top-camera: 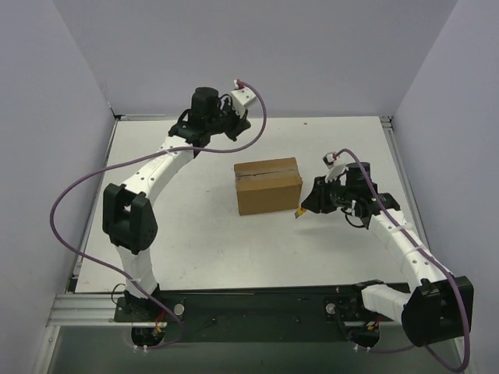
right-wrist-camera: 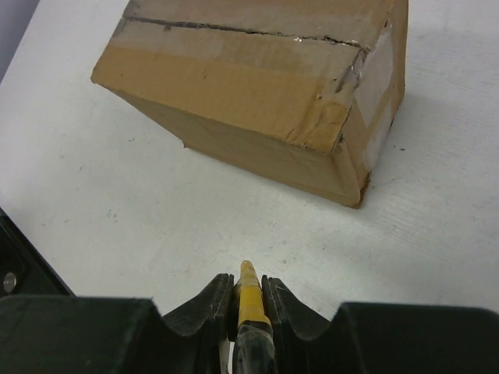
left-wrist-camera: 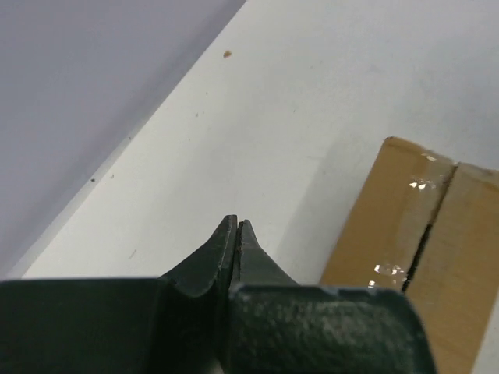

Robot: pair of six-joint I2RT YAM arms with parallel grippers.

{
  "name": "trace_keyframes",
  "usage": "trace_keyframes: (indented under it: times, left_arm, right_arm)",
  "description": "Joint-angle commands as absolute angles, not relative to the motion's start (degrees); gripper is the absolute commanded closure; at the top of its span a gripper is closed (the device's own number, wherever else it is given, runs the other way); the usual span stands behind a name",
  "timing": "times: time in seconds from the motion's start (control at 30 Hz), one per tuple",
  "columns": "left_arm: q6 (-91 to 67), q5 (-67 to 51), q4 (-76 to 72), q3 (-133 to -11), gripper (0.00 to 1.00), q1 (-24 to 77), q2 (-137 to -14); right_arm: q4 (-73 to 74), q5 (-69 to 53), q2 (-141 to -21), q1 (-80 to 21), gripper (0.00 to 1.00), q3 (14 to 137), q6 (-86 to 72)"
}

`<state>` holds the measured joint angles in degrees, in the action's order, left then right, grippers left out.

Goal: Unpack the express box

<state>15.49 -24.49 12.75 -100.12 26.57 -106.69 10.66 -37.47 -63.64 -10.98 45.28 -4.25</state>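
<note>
The express box (top-camera: 267, 185) is a brown cardboard carton in the middle of the white table, its top flaps lying flat. Clear tape runs along its top seam (right-wrist-camera: 257, 33), and a dark line shows along that seam. My left gripper (top-camera: 234, 125) hovers behind and left of the box, near the back wall. In the left wrist view it (left-wrist-camera: 236, 222) is shut with nothing between its fingers, and the box (left-wrist-camera: 413, 257) lies to its right. My right gripper (top-camera: 306, 206) is just right of the box, shut on a thin yellow-tipped tool (right-wrist-camera: 249, 288) that points toward the box (right-wrist-camera: 265, 86).
Grey walls enclose the table on the left, back and right. A dark rail (top-camera: 257, 304) with both arm bases runs along the near edge. A small brown speck (left-wrist-camera: 227, 54) lies on the table near the back wall.
</note>
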Motion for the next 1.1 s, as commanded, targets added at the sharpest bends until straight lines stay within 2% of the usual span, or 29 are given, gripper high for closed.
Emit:
trace_keyframes:
  times: [0.0,0.2,0.47,0.7,0.83,0.97,1.0,1.03,1.07]
  left_arm:
    - [18.9,-24.1,20.5,-104.9,1.00,26.3,-114.4]
    - [19.9,-26.8,25.9,-103.5,1.00,26.2,-116.7]
    - [19.2,-36.9,25.7,-82.4,1.00,26.2,-101.2]
    - [26.6,-43.9,32.5,-71.2,1.00,28.3,-89.2]
    - [30.0,-43.1,36.3,-70.3,1.00,27.6,-85.9]
    - [38.0,-43.1,43.2,-71.4,1.00,25.7,-83.3]
    - [38.0,-43.0,42.8,-71.6,0.97,25.4,-82.2]
    - [37.8,-42.8,40.8,-72.2,0.86,25.2,-81.7]
    - [36.5,-42.5,39.1,-72.5,0.79,24.9,-81.4]
  right_arm:
    - [9.2,-30.9,-67.1,-12.9,1.00,47.4,-2.0]
    - [10.5,-26.5,-74.3,-13.7,1.00,54.2,-0.4]
    - [8.9,-24.3,-90.8,-15.3,1.00,70.1,3.7]
    - [8.6,-24.9,-106.5,-22.8,1.00,87.7,4.0]
    - [8.2,-22.3,-113.2,-27.9,1.00,96.0,4.3]
    - [7.6,-18.8,-113.6,-26.8,1.00,98.9,4.1]
    - [7.6,-18.5,-112.5,-26.1,1.00,98.2,4.0]
    - [7.6,-18.3,-109.8,-25.1,1.00,97.0,3.7]
    - [7.6,-18.0,-108.1,-23.0,1.00,94.3,3.3]
